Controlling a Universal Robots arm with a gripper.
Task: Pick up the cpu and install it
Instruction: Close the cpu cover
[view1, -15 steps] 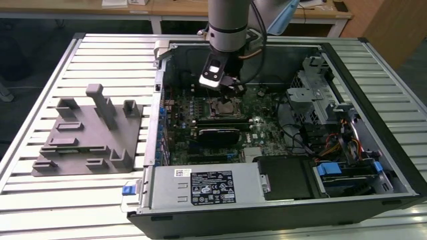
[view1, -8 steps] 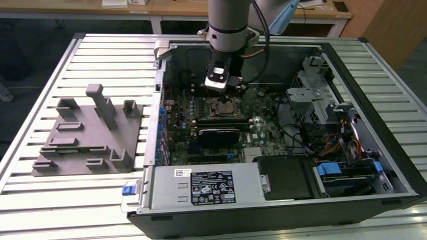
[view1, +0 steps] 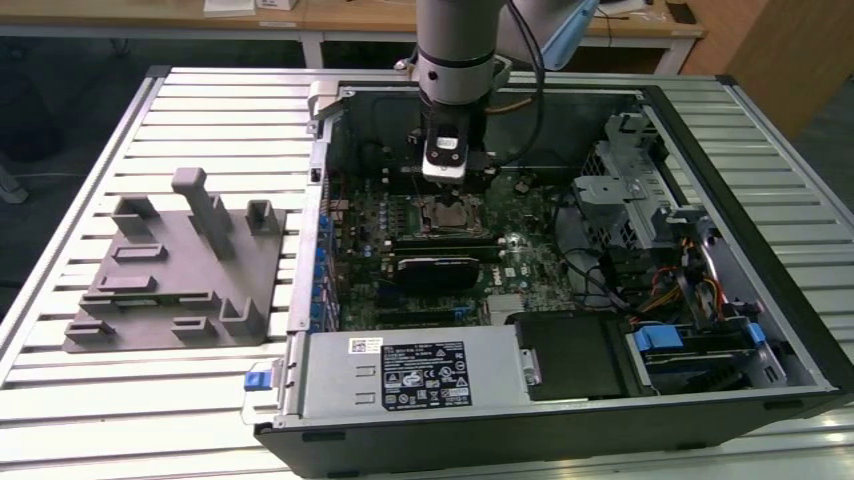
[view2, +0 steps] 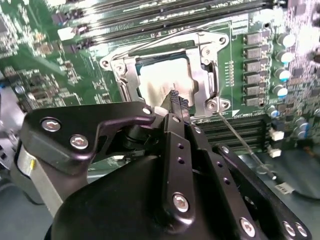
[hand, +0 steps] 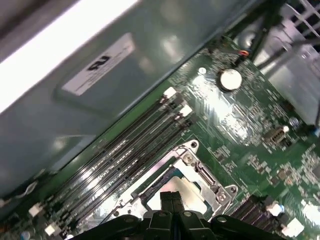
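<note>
Silver cpu (view2: 161, 82) sits inside the socket (view2: 121, 70) beneath closed fingers (view2: 175, 104).

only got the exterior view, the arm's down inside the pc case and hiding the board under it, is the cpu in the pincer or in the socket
Observer: In the socket. In the second wrist view the cpu lies flat inside the metal socket frame, silver top up.
Operator: ok so is the pincer open or shut
Observer: Shut. In the first wrist view the pincer hangs over the chip and its two fingertips are pressed together with nothing between them.
</note>
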